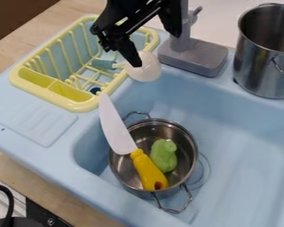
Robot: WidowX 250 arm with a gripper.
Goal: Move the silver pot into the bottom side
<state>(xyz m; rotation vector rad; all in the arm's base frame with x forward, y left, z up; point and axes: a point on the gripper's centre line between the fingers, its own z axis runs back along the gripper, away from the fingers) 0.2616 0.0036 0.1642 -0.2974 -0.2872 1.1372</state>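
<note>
The gripper (154, 49) hangs at the top of the camera view, open, above the back edge of the sink between the drying rack and the faucet. A small silver pot (131, 174) with two wire handles sits in the left part of the sink basin. It holds a green toy vegetable (163, 155) and a knife's yellow handle (148, 170); the white blade (115, 126) leans over the pot's rim toward the sink's left edge. A taller silver pot (258, 66) stands on the back right rim, apart from the gripper.
The yellow drying rack (79, 106) is on the left ledge. A white rounded utensil head (143, 67) pokes over its right side, close below the gripper. A grey faucet base (193, 56) stands behind the light blue sink (245, 164). A black cable (13, 201) is at lower left.
</note>
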